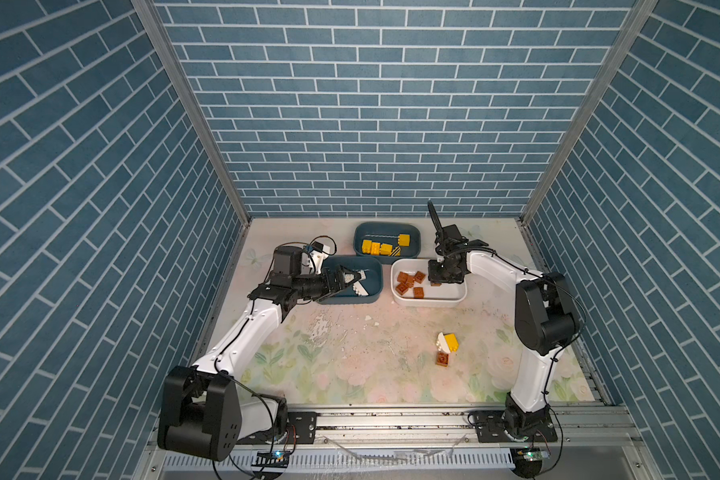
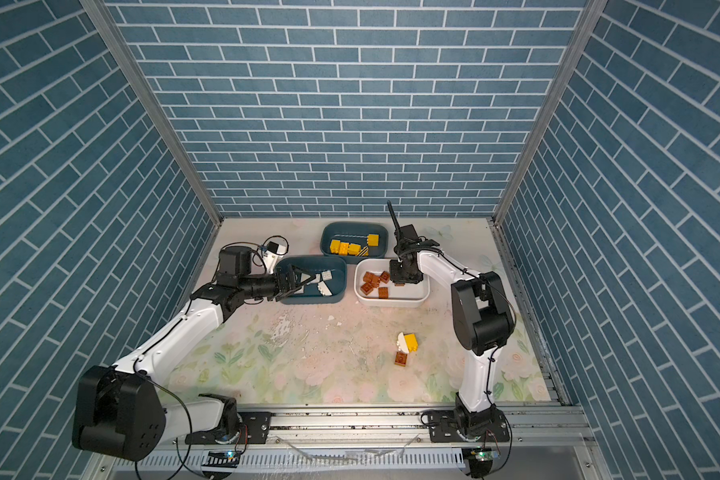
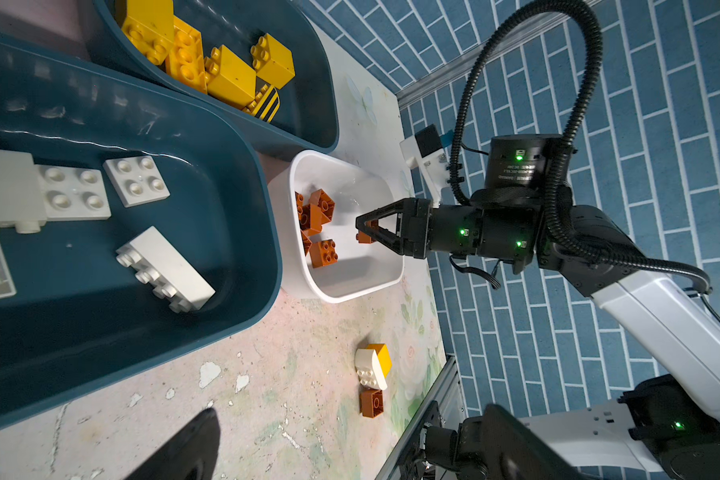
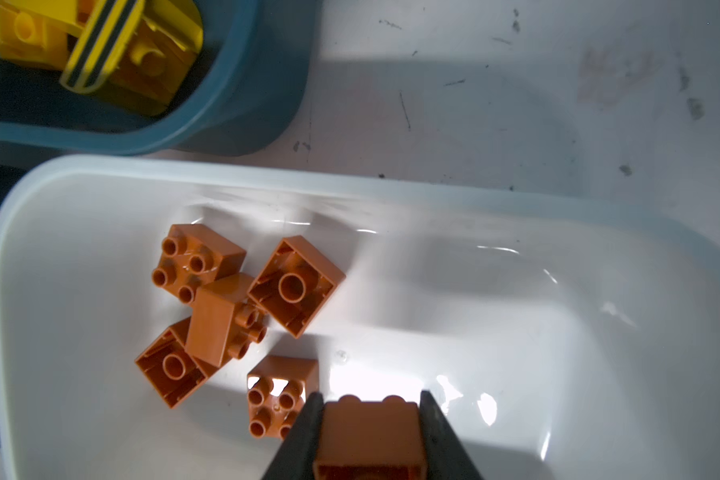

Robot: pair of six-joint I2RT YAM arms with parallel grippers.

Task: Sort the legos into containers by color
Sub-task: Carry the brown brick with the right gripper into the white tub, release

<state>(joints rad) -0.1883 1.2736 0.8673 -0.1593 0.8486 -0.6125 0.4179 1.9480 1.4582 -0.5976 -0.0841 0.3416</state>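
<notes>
Your small brown studded plastic brick is pinched in the right gripper over the white plastic tub, 3 o'clock of its brown mates for a colour-matched drop, while the left gripper gapes empty at 9 o'clock.

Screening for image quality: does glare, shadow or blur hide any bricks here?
Right wrist view: bright glare patches and a broad shadow fall on the white tub floor, yet the brown brick in the right gripper reads clearly. Left wrist view: sharp on the tubs. In both top views: even light, loose bricks small but distinct.
</notes>
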